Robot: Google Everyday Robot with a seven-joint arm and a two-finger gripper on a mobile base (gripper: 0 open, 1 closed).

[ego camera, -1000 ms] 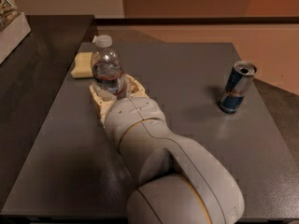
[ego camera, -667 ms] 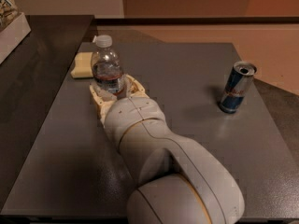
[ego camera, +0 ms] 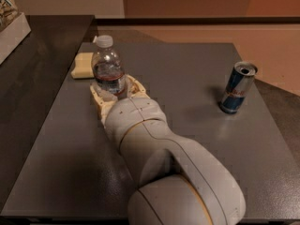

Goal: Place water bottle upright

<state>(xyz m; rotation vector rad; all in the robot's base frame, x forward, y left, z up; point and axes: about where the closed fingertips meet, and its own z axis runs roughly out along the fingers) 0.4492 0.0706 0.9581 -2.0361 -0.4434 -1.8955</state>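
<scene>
The water bottle point(ego camera: 108, 68) is clear and ribbed, with a white cap and a dark label band. It stands upright on the grey table point(ego camera: 187, 78), left of centre. My gripper point(ego camera: 115, 89) reaches in from the near side. Its cream fingers point(ego camera: 99, 99) sit on either side of the bottle's lower half and hold it close. The bottle's base is hidden behind the fingers and the wrist.
A blue-and-silver drink can point(ego camera: 238, 87) stands upright at the right of the table. A pale yellow sponge point(ego camera: 83, 65) lies just behind and left of the bottle. A dark counter point(ego camera: 33, 74) adjoins the table's left edge, with a white box point(ego camera: 11, 25) at the far left.
</scene>
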